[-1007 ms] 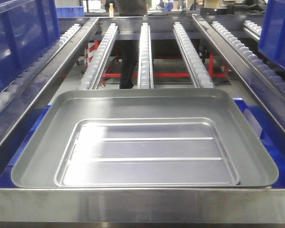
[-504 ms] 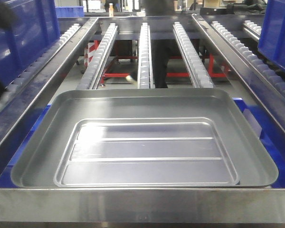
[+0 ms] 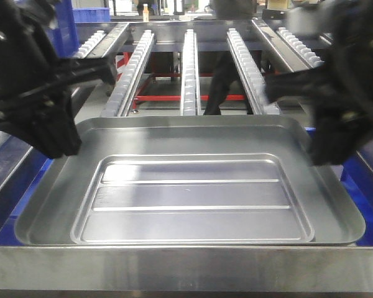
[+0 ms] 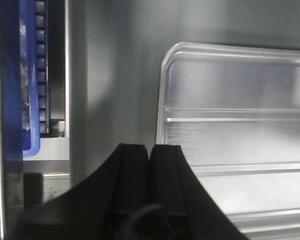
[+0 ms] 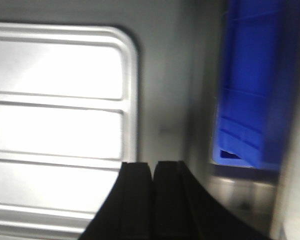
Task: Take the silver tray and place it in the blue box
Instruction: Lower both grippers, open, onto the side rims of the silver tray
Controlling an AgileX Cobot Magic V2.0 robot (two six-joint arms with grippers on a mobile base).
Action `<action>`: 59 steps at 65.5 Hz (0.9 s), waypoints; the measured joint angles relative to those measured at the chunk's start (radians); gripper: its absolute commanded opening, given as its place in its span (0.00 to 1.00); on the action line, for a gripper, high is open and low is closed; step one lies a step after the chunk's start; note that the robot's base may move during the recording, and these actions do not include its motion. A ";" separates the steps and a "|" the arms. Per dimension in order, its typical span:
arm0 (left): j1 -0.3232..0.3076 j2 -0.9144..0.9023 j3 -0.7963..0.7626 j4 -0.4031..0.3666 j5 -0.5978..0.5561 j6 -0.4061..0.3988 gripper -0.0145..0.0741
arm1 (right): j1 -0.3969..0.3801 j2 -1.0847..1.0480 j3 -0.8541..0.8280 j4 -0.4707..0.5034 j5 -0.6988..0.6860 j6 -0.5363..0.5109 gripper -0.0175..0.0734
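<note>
1. See silver tray point(image 3: 189, 186) lying flat, middle; blue box point(image 5: 245, 90) at 3 o'clock.
2. Find left pincer point(image 4: 150, 147) and right pincer point(image 5: 153, 164) clenched, empty.
3. Likely stiff, slippery; grab rims at 9 and 3 o'clock.

Setting: steel roller-conveyor station. Three narrow steel rails of white plastic rollers point(image 3: 188, 68) run away from the camera down the middle. A wider roller track in a steel channel point(image 3: 102, 36) flanks them at left. Red metal frame bars point(image 3: 168, 97) sit below the rails, over grey floor point(image 3: 165, 85). Dark-trousered legs of a standing person point(image 3: 214, 93) show behind the rails. A brushed steel crossbar point(image 3: 186, 267) spans the near edge. At far back: small blue plastic crate point(image 3: 90, 13), small pale bottle point(image 3: 145, 10). Light is bright, with glare on the metal.
</note>
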 measured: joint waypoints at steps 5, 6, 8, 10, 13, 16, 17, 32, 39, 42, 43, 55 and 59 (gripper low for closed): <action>-0.002 0.017 0.000 0.000 0.017 0.000 0.06 | 0.004 0.025 -0.002 0.009 -0.005 0.000 0.27; -0.004 0.019 0.000 0.000 0.022 0.000 0.06 | 0.004 0.030 -0.002 0.011 -0.005 0.000 0.27; -0.006 0.024 0.000 0.002 0.029 0.000 0.06 | 0.004 0.033 -0.002 0.013 -0.005 -0.002 0.27; -0.011 0.026 0.000 0.002 0.037 0.000 0.06 | 0.004 0.038 -0.002 0.015 -0.005 -0.004 0.27; -0.022 0.028 0.000 0.002 0.037 0.000 0.06 | 0.004 0.044 -0.002 0.017 -0.008 -0.006 0.27; -0.033 0.028 0.000 0.002 0.032 0.000 0.06 | 0.004 0.044 -0.002 0.024 -0.010 -0.006 0.27; -0.037 0.029 0.000 0.002 0.028 0.000 0.06 | 0.004 0.044 -0.002 0.024 -0.013 -0.006 0.27; -0.061 0.032 0.000 0.008 -0.002 0.000 0.29 | 0.004 0.057 -0.004 0.031 -0.015 -0.012 0.48; -0.061 0.048 0.000 0.014 -0.011 0.000 0.44 | 0.004 0.059 -0.004 0.034 -0.015 -0.012 0.63; -0.061 0.059 0.000 0.017 -0.016 0.000 0.44 | 0.004 0.059 -0.004 0.035 -0.015 -0.012 0.65; -0.061 0.062 0.000 0.017 -0.018 -0.002 0.43 | 0.004 0.059 -0.004 0.035 -0.015 -0.012 0.65; -0.061 0.108 0.000 0.018 -0.032 -0.002 0.42 | 0.004 0.059 -0.004 0.035 -0.037 -0.016 0.65; -0.061 0.116 0.000 0.018 -0.034 -0.002 0.42 | 0.004 0.061 -0.004 0.035 -0.041 -0.016 0.65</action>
